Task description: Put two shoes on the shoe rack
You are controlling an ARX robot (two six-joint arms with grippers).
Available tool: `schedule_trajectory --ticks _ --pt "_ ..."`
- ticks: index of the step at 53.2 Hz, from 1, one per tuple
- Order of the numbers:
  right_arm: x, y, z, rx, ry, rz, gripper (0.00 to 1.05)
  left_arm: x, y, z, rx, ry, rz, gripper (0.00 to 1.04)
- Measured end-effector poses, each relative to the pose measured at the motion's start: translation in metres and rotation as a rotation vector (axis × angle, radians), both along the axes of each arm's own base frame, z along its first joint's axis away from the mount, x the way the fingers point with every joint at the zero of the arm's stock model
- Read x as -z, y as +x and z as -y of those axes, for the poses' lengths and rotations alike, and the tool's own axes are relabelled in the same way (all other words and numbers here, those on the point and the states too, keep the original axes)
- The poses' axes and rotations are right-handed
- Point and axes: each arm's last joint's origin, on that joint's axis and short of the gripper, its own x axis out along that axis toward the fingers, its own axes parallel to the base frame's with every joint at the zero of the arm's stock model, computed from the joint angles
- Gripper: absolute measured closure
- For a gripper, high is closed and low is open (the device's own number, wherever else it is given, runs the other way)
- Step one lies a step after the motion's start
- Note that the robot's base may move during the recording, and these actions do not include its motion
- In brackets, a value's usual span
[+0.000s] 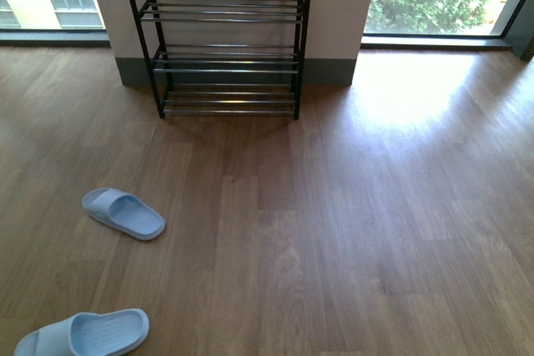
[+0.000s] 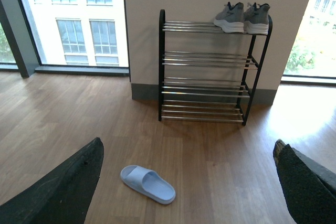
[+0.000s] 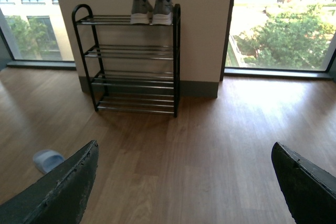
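Observation:
Two grey sneakers with white soles, one [image 2: 230, 17] beside the other [image 2: 256, 17], stand side by side at one end of the top tier of the black-framed shoe rack [image 2: 205, 59] in the left wrist view. The right wrist view shows the same pair [image 3: 151, 9] on the rack [image 3: 128, 53]. In the front view only the rack's lower tiers [image 1: 225, 56] show, and the shoes are out of frame. My left gripper [image 2: 189, 182] is open and empty above the floor. My right gripper [image 3: 184, 182] is open too, holding nothing, well back from the rack.
Two pale blue slides lie on the wooden floor, one [image 1: 123, 213] left of centre and one [image 1: 83, 333] at the near left edge. The rack stands against a white wall pillar between tall windows.

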Motion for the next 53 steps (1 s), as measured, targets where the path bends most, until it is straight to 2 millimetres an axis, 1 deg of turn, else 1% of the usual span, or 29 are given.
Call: schedule_trajectory --ticks 53 --pt "0.0000 0.0000 -0.0001 -0.003 0.000 0.000 0.09 0.0000 0.0000 -0.0001 -0.002 0.000 0.000 0.09"
